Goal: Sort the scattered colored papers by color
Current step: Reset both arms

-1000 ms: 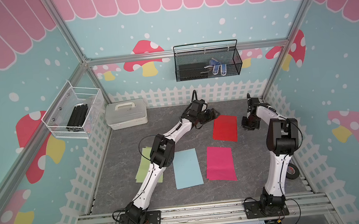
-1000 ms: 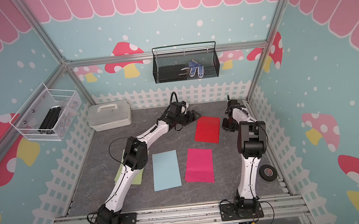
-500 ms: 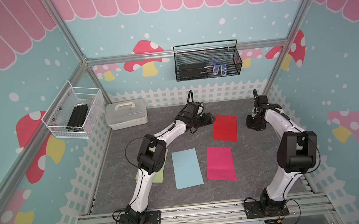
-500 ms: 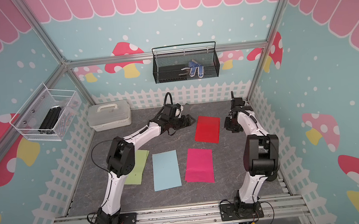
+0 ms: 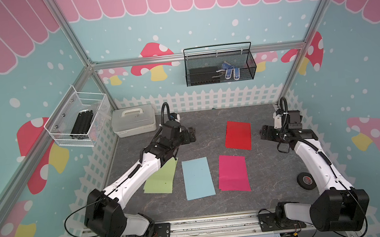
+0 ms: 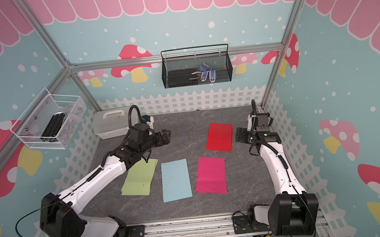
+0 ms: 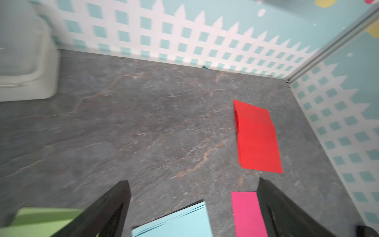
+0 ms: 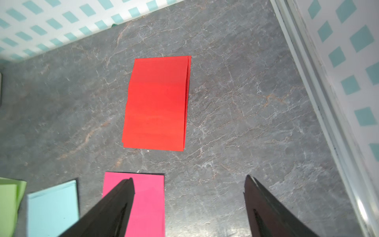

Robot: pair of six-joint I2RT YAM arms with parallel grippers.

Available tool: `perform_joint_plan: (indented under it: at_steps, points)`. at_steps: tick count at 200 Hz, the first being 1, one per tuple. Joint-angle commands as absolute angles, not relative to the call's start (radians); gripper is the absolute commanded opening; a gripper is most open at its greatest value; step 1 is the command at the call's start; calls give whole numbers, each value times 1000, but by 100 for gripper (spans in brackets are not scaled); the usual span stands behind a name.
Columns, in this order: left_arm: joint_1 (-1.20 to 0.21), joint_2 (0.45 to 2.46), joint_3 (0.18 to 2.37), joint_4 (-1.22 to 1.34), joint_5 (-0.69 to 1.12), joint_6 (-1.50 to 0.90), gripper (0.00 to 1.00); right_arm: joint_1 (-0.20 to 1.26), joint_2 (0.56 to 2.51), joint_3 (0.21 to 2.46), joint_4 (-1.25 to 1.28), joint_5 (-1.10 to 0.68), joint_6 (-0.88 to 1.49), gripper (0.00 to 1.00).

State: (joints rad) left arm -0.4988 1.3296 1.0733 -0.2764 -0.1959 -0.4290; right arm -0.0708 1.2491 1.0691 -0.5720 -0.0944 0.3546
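Four piles of colored papers lie flat on the grey floor: green (image 5: 160, 178), light blue (image 5: 197, 178) and magenta-pink (image 5: 233, 172) in a row, with red (image 5: 238, 134) behind the pink. In both top views my left gripper (image 5: 191, 135) hovers left of the red pile, above bare floor. My right gripper (image 5: 264, 134) hovers just right of that pile. The left wrist view shows the left gripper (image 7: 192, 182) open and empty, with the blue paper (image 7: 176, 223) below. The right wrist view shows the right gripper (image 8: 189, 179) open and empty, facing the red paper (image 8: 156, 102).
A white lidded box (image 5: 134, 124) stands at the back left corner. A black tape roll (image 5: 306, 180) lies near the right wall. A black wire basket (image 5: 219, 67) hangs on the back wall and a white one (image 5: 79, 120) on the left wall.
Both grippers have drawn away from the red pile, left one leftward, right one upward. The right gripper went from nearly shut to open. The left arm has uncovered more of the green paper.
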Motion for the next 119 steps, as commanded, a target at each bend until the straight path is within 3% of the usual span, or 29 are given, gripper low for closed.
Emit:
perform_joint_plan:
  at_steps: [1,43,94,119]
  points:
    - [-449,1214,948,-270,-445,-364,99,-66,1188,952,-369,-77,374,99]
    - [-308,1090,731,-144,-543,-307,99,-61,1016,526,211,-43,261,99]
    - [-215,1132,526,182,-544,-216,99,-60,1156,457,375,-16,190,99]
    - [-155,1160,562,134,-481,-247,99,-58,1218,409,515,39,155,99]
